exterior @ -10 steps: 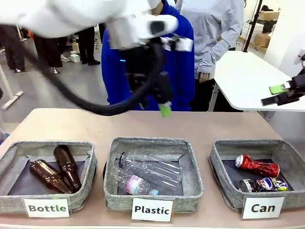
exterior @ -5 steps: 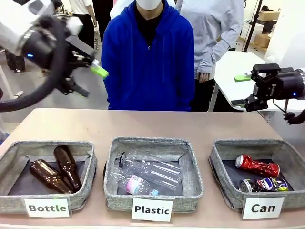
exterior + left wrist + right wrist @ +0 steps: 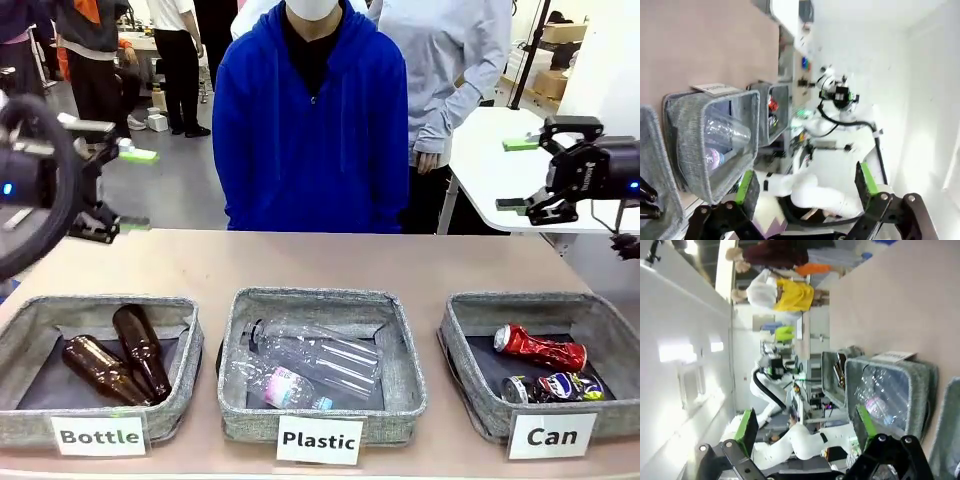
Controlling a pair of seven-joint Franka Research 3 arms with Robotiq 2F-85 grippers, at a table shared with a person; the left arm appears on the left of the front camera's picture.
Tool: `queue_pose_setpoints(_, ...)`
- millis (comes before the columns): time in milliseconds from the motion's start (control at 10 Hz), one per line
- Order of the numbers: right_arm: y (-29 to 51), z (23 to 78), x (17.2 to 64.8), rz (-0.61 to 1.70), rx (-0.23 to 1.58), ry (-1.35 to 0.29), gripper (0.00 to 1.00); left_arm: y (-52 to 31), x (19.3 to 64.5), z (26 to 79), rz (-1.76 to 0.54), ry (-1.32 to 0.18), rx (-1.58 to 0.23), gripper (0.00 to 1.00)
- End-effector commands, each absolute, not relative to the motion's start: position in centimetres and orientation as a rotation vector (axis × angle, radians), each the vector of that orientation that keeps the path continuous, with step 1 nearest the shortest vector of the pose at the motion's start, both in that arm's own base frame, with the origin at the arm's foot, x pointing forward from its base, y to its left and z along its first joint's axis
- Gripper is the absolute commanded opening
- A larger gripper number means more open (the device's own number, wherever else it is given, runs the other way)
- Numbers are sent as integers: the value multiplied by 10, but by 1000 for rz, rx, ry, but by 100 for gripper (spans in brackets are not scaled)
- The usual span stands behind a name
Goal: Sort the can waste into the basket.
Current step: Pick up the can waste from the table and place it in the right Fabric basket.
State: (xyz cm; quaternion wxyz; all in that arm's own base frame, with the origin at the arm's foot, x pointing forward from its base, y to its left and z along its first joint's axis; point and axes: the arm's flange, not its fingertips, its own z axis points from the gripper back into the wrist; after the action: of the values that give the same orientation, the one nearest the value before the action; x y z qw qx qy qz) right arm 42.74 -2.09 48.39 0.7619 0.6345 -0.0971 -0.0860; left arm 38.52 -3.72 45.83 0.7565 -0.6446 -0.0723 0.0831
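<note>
Lying together in the basket (image 3: 470, 322): both cans (image 3: 540, 348) | right gripper (image 3: 522, 175) spread wide, empty, high above | left gripper (image 3: 128, 190) likewise, well apart.

A: Item at 9 o'clock on the desk (image 3: 330, 262)?
B: "Bottle" basket (image 3: 20, 340), containing two brown glass bottles (image 3: 118, 365), side by side.
A: Centre position?
B: "Plastic" basket (image 3: 400, 345), containing clear plastic bottles (image 3: 310, 365). At 12 o'clock, a person in a blue hoodie (image 3: 312, 140) stands behind the desk.
</note>
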Motion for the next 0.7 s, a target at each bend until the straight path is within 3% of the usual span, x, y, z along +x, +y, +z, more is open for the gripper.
queue_pose_setpoints(0,-35,483,435,-227,1352,-259,100,-32,340,410,301,-233,-1510,100)
queue_pose_setpoints(100,-21,484,427,-187,1380,-211,100,-42,319,401,346,-263,-1512,100)
queue_pose_setpoints(200,-21,484,427,-187,1380,-211,100,-24,365,423,263,-187,-1456,100)
queue_pose_setpoints(600,-21,484,427,-187,1380,-211,100,-24,365,423,263,-187,-1456,100)
